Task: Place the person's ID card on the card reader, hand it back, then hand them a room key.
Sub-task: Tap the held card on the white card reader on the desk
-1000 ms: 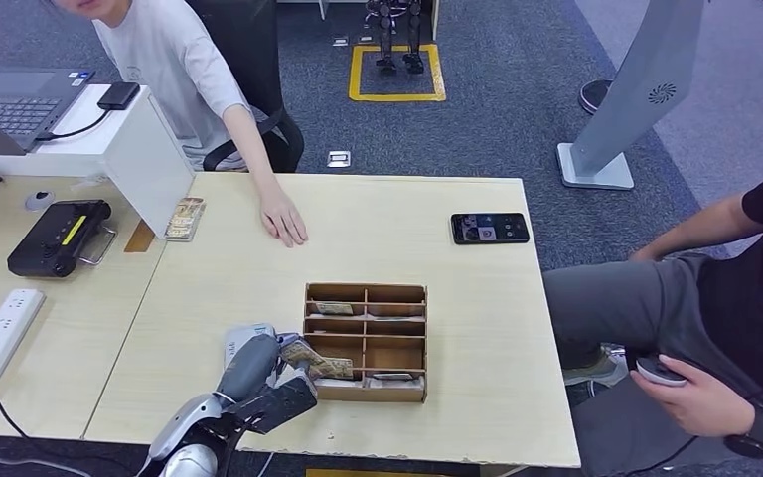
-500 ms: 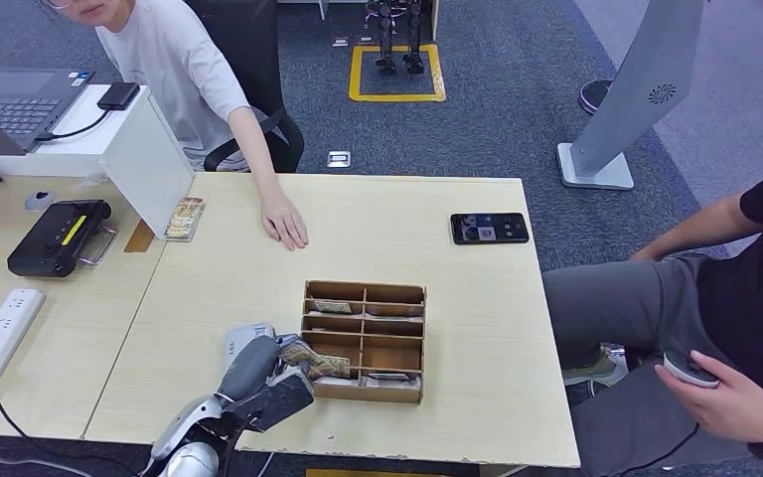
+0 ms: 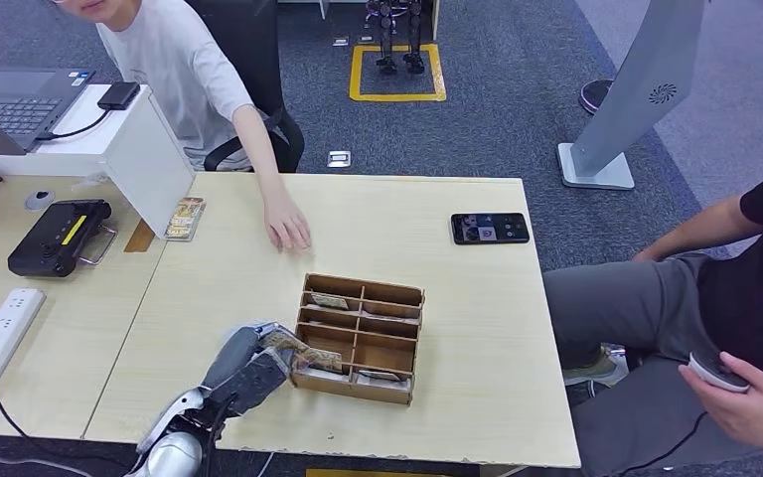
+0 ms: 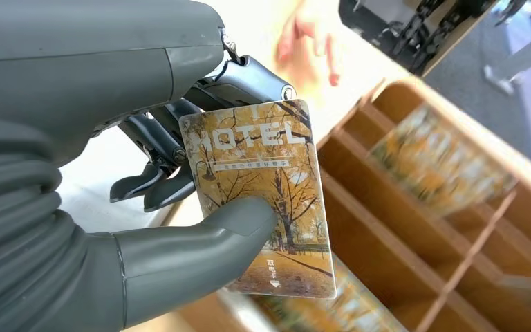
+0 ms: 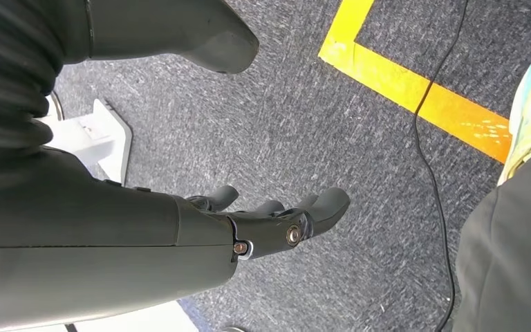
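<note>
**One key card is out of the box, the last step is in hand**

One large counter [image 3: 258, 278] fills the middle of the head view, and on it, lower centre, stands the wooden compartment box [image 3: 358, 338] with more cards in its slots. The person's hand [image 3: 288, 231] rests flat on the counter, above and a little left of the box, well apart from it.

I judge that the step is the handing of the room key. The left hand [image 3: 248, 368], at the lower left of the box, pinches the room key [image 4: 263, 207] between the thumb and the fingers; the card is just beside the box's left wall. The right hand [image 5: 276, 221] hangs over the floor with the fingers apart and it holds nothing.

The next move probably calls for lifting the card away from the box and carrying it up the frame toward the waiting hand, without loosening the pinch.

The card is thin, upright, with rounded corners, a picture of yellow autumn trees and the word HOTEL at its top.
</note>
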### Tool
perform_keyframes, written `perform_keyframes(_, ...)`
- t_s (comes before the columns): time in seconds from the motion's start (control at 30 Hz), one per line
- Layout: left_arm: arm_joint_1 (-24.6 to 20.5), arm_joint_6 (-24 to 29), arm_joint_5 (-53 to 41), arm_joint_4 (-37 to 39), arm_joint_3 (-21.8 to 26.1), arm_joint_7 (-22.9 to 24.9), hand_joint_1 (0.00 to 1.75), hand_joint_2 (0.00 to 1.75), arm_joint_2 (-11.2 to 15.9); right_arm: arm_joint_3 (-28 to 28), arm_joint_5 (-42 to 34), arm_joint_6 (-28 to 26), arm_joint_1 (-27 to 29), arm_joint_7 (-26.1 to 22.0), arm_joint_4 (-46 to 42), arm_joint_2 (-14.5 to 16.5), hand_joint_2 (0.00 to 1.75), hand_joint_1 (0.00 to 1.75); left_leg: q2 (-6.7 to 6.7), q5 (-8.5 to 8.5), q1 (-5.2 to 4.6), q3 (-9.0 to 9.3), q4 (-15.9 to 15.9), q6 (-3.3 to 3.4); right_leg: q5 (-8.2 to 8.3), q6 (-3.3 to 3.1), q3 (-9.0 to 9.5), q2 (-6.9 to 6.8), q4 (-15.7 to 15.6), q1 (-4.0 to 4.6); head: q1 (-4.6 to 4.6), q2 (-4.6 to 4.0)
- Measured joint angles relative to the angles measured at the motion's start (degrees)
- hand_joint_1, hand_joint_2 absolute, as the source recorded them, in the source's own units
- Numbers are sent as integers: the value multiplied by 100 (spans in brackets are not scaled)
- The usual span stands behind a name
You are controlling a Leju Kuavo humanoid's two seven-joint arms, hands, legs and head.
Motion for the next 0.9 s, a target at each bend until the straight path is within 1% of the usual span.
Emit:
perform_keyframes(0.13,-1,-69,335,-257,124,-78,175,175,80,0,-11,-40,0,-11,37,0,175,0,0,0,0,-1,0,0,0,0,0,0,0,0,0,0)
perform_keyframes(0.3,0,-90,458,-467,210,-107,175,175,173,0,-26,-90,-2,-31,89,0,175,0,0,0,-1,-1,0,0,0,0,0,0,0,0,-1,0)
perform_keyframes(0.67,4,-84,666,-701,289,-223,175,175,313,0,-60,-184,-15,-41,233,0,175,0,-1,0,-1,-2,0,0,0,0,0,-1,0,0,0,0)
perform_keyframes(0.9,8,-83,664,-764,294,-223,175,175,335,0,-60,-201,-31,-40,278,0,175,0,-1,0,-1,-2,0,1,0,0,0,-1,0,0,-1,0)
